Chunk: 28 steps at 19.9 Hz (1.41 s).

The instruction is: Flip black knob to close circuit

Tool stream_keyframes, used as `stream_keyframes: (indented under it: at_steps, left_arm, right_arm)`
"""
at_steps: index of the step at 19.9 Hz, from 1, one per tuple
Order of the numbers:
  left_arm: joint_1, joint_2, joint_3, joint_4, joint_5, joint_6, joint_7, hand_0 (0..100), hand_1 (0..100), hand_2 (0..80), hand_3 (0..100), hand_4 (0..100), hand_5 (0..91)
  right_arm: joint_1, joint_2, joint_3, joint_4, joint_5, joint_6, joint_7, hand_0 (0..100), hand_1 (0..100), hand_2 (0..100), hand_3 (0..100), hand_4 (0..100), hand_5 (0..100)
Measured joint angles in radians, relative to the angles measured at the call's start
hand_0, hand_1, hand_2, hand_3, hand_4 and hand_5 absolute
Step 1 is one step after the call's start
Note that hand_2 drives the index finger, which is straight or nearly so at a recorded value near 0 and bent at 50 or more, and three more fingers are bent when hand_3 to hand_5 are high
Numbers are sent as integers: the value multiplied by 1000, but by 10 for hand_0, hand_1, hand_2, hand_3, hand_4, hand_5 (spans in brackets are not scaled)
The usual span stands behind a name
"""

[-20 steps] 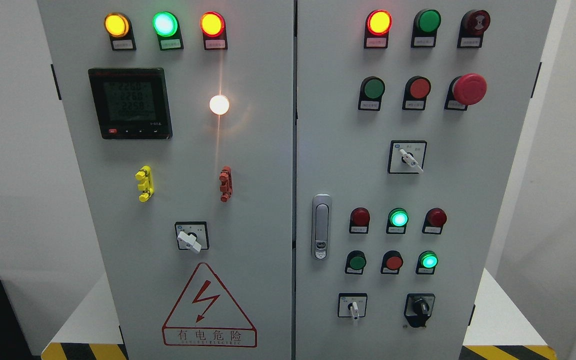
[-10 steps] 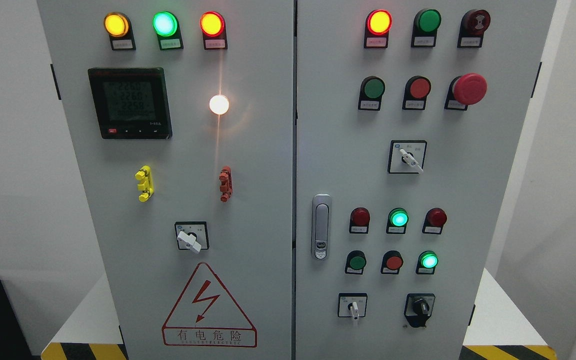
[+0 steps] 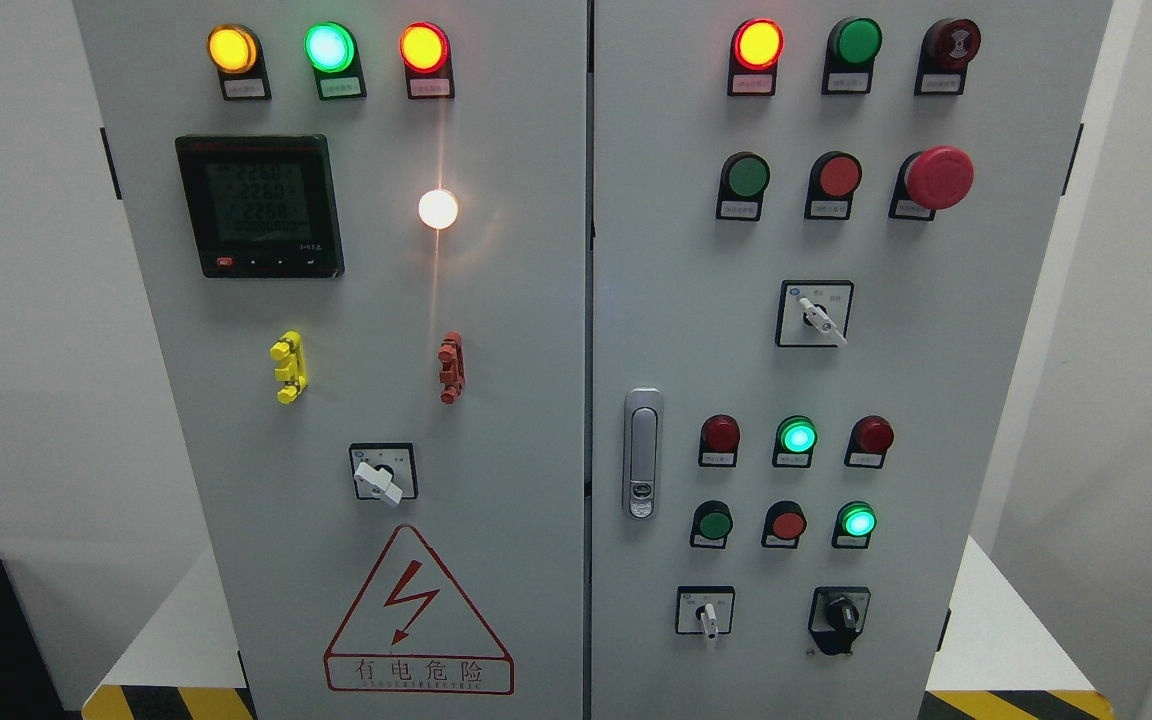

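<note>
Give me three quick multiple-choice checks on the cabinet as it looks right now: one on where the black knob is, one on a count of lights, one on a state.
1. Where is the black knob?
A. Top left of the left door
B. Bottom right of the right door
C. Beside the door handle

2. How many lamps in the left door's top row are lit?
A. One
B. Two
C. Three

3. Is either robot hand on the knob?
A. No hand is in view
B. The left hand grips it
C. The right hand touches it

Answers:
1 B: it sits right of the white-handled selector.
2 C: the yellow lamp, green lamp and red lamp all glow.
3 A: only the cabinet shows.
</note>
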Motion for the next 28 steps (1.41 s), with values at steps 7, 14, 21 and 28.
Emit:
stream_keyframes:
  at_steps: [7,14,21,28]
  left_arm:
    - [0,0,0,0,0,0,0,120,556,0,0,0,0]
    - [0,0,0,0,0,0,0,120,556,0,0,0,0]
    - [0,0,0,0,0,0,0,120,556,0,0,0,0]
    - [0,0,0,0,0,0,0,120,556,0,0,0,0]
  right_arm:
    - [-46,26,-10,-209,152,67,50,0,65,910,1000,929,925]
    - [-128,64,-6,-336,260,126,78,0,44,928,1000,941,944]
    - [-232,91,6,-398,331,163,99,0,31,931,1000,946,947]
    - [-318,106,12,-412,367,205,107,0,28,923,1000,946,948]
